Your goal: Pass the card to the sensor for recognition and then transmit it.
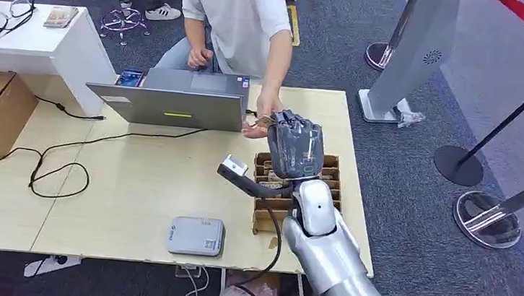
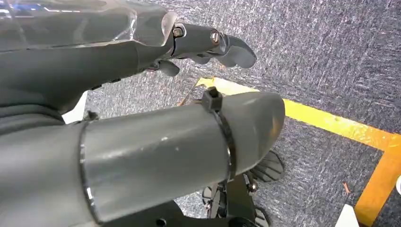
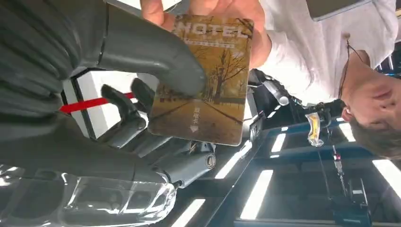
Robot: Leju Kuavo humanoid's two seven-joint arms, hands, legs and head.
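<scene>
The right robot hand (image 1: 294,145), raised above the tabletop (image 1: 133,179), pinches the hotel card (image 3: 205,78) between thumb and fingers; the card's long axis runs outward toward a person's hand (image 1: 262,119) gripping its far end.

The left robot hand (image 2: 142,142) hangs over carpet; its grip state is unclear.

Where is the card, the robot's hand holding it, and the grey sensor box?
card (image 3: 208,80): right wrist view, middle of its printed face.
right hand (image 1: 295,145): head view, back of the hand.
sensor box (image 1: 195,236): head view, middle of its top.
</scene>
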